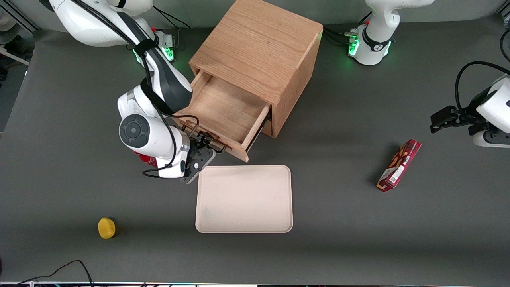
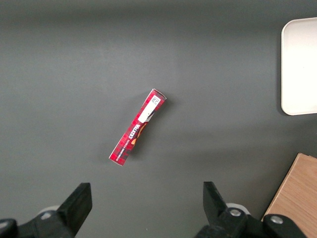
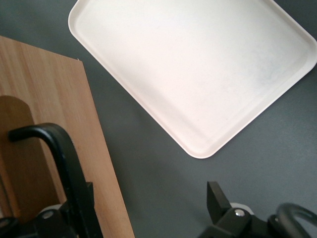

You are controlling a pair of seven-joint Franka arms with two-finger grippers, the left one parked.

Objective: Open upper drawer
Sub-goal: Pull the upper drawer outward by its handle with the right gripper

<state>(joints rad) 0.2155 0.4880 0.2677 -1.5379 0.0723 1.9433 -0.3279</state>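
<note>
Light-oak upper drawer [image 1: 223, 113] pulled well out of cube-shaped wooden cabinet [image 1: 261, 48], plain wood interior exposed. Long axis of drawer front running diagonally across table [image 1: 398, 239]; front panel facing cream tray [image 1: 244, 198]. Black bar handle [image 3: 67, 163] parallel to front panel, standing just off wood.

Right arm reaching down beside open drawer, wrist bent, gripper [image 1: 204, 153] pointing almost straight down at drawer front. Fingers spread apart: one finger [image 3: 74, 208] against bar handle, the other finger [image 3: 218, 203] well clear over bare table, nothing pinched between them. Tray just past fingertips, nearer front camera than drawer.

Yellow round object [image 1: 106, 227] toward working arm's end of table. Red snack box [image 1: 399, 165] toward parked arm's end.
</note>
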